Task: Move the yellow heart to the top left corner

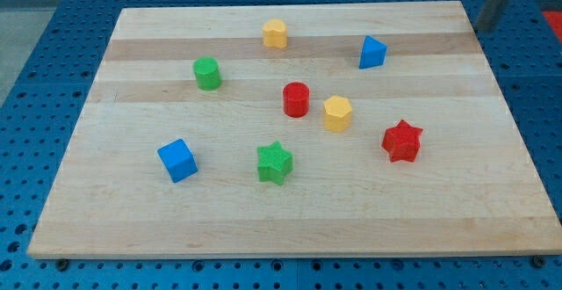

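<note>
Camera view puts my tip (482, 30) at the view's top right, just off the right-hand corner of the wooden board (457, 220) and over the blue perforated table (35, 53). You see only a short length of the dark rod. It is a bare rod, so it grips nothing, and it touches no block.

Nearest to my tip, to its left and a little lower, is the blue block (372, 53), which looks like a wedge. Further left, at about the tip's own height, sits the yellow heart (275, 33) — its shape is hard to make out at this size. It lies near the board's top edge, about midway along it and well apart from the top left corner.

Below and left of my tip you find the second yellow block (337, 112), many-sided, just beside the red cylinder (296, 99). The red star (402, 141) lies lower, almost under the blue wedge. Far to the tip's left is the green cylinder (207, 73). Farthest away — down toward the view's bottom left — is the blue cube; the green star (274, 163) is nearer.
</note>
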`<state>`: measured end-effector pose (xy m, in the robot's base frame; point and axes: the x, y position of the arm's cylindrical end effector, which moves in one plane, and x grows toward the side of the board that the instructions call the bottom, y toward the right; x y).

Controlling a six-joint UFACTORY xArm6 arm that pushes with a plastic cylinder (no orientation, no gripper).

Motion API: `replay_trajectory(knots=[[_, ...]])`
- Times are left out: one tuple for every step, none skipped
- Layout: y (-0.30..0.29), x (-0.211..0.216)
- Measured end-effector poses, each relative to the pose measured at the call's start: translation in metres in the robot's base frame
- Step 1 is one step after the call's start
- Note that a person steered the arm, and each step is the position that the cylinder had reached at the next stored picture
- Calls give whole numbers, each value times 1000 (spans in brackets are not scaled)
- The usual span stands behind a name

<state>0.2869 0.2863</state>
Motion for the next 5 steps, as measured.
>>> replay_trajectory(knots=[[-66,13],[-108,-5],[-166,-14],[-224,0],[-264,0]])
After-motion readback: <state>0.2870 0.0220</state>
